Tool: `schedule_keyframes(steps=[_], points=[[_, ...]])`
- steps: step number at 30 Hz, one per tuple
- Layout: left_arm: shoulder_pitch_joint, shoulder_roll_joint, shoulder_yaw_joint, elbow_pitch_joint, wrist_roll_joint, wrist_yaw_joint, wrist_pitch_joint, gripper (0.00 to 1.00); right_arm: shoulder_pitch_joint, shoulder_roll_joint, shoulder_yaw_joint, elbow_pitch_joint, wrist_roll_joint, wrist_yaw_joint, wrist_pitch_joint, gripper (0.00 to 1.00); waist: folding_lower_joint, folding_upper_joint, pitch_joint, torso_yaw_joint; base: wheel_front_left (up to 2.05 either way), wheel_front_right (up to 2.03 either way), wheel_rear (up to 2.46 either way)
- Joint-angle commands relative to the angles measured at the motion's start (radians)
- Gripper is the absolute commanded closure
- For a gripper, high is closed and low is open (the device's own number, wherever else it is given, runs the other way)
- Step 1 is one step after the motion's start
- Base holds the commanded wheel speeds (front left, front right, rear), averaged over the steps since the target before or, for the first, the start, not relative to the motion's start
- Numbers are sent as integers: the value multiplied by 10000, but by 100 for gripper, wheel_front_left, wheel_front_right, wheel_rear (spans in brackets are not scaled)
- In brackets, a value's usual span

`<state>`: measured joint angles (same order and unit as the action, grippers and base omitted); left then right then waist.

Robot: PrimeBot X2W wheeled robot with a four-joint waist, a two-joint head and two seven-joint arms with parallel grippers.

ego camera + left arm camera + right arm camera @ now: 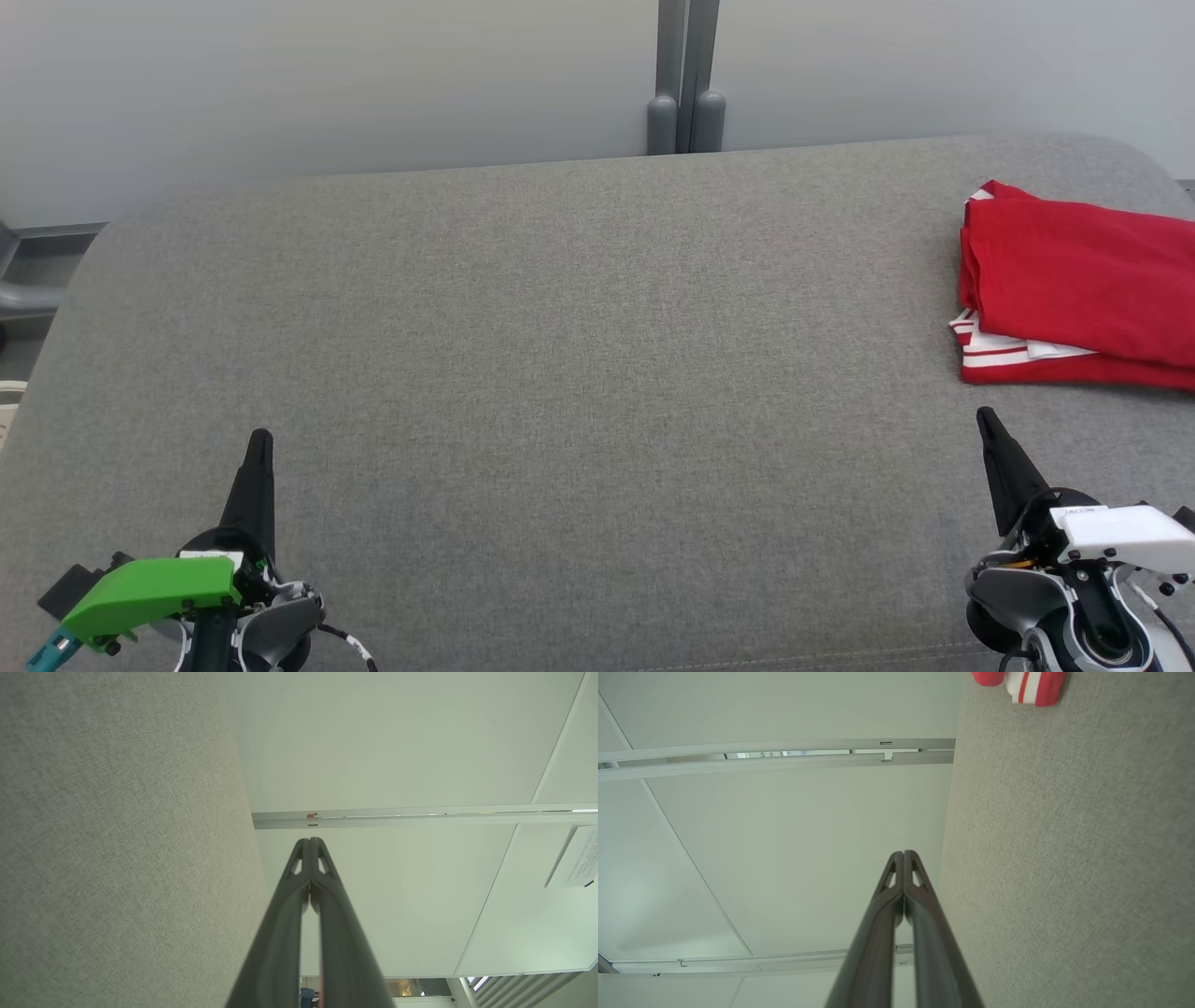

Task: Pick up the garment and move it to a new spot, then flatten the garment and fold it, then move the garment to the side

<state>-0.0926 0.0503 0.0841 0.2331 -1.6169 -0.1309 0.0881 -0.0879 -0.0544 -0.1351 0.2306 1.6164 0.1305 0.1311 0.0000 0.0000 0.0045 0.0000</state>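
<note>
Garment: I see the folded red cloth garment with white striped trim (1074, 280) at 3 o'clock in the head view. It lies on the grey woven fabric surface (560, 373) near the right end, and the picture's border cuts it off. It is stacked in layers, with a striped edge showing at its 7 o'clock corner.

Left gripper: my left gripper (261, 439) sits at 7 o'clock in the head view and points to 12. Its two dark fingers are pressed together, with nothing between them. A green cover (149, 588) sits at its base.

Right gripper: my right gripper (985, 417) sits at 5 o'clock and leans slightly toward 11. Its fingers are also closed tip to tip and empty. The garment lies toward 1 o'clock from it, apart from the tips.

Left wrist view: the fingertips (301, 847) meet. The grey surface runs along the 9 o'clock side.

Right wrist view: the fingertips (896, 858) meet. The surface takes the 3 o'clock side, and a corner of the garment (1034, 688) peeks in at 1 o'clock.

Background: a grey post (686, 75) stands at 12 o'clock between pale wall panels (327, 84).
</note>
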Motion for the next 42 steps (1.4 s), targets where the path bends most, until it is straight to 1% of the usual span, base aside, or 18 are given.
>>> schedule_keyframes(steps=[1,42], points=[[-92,-3,22,16,-9,-32,45,100,-96,-31,-22,26,19,4,41,100,0,0,0,0,0,0,0],[-93,-10,32,14,7,-32,36,100,-103,4,-67,27,-42,4,75,100,0,0,0,0,0,0,0]])
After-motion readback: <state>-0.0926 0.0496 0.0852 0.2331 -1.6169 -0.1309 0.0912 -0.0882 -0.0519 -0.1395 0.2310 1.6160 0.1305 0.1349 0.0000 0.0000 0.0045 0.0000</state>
